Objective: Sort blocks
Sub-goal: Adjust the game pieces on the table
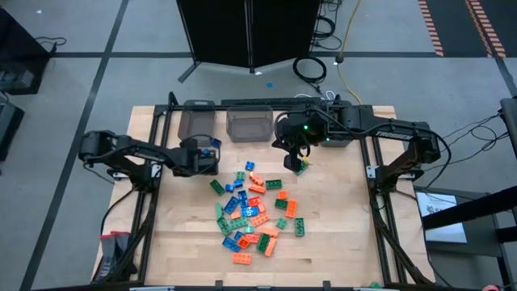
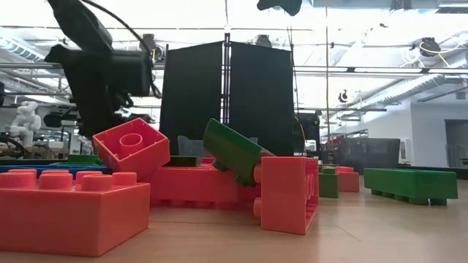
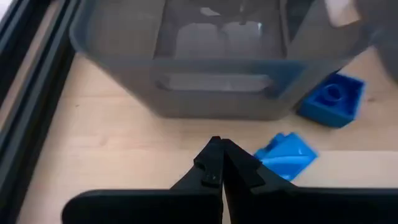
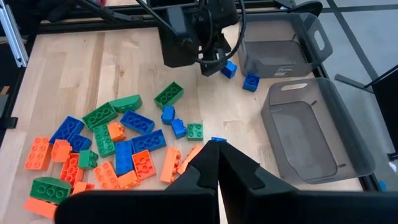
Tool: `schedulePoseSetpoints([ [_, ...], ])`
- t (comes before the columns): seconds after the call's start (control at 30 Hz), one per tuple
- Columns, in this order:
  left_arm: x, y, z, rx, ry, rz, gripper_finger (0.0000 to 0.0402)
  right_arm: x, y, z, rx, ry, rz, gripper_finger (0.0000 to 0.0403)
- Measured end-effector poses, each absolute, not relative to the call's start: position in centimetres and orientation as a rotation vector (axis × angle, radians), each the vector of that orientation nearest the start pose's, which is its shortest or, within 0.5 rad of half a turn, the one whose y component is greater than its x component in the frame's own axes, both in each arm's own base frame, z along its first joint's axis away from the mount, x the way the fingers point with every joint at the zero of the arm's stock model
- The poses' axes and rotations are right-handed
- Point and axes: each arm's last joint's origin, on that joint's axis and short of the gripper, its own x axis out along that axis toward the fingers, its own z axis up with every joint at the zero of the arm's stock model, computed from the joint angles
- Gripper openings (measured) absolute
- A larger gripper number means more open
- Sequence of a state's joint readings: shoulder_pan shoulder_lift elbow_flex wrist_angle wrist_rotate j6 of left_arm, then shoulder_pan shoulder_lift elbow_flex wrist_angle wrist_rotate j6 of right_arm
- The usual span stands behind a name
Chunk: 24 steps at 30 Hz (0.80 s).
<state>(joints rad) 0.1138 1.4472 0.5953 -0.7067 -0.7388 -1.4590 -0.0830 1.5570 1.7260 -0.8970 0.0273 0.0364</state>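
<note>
Mostly mid-table blocks (image 1: 252, 212) — edges bare

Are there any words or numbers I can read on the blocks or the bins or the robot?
None: no word, number or label can be read in any view.
The blocks: only plain studs show, no writing.
The grey bins: no label shows.
The left gripper and right gripper: plain dark fingers, no marks.
A white sheet lies beside the table; anything on it is too small to read.
</note>
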Motion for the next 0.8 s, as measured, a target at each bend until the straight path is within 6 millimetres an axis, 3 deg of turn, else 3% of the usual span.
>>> schedulePoseSetpoints([
  [0.23, 18.9, 5.0, 11.3, -0.602, 0.673, 1.572, 0.0000, 31.9, -2.7, 40.3, 0.060, 0.730, -0.118, 0.0000],
  [0.37, 20.4, 5.4, 10.6, -0.629, 0.621, 1.503, 0.0000, 31.8, -2.7, 40.3, 0.061, 0.731, -0.117, 0.0000],
  [0.6, 24.8, 5.4, 10.8, -0.752, 0.542, 1.084, 0.0000, 31.8, -2.7, 40.3, 0.063, 0.740, -0.113, 0.0000],
  [0.8, 27.4, 3.3, 13.4, -0.826, 0.466, 0.608, 0.0000, 31.7, -2.7, 40.1, 0.049, 0.755, -0.111, 0.0000],
])
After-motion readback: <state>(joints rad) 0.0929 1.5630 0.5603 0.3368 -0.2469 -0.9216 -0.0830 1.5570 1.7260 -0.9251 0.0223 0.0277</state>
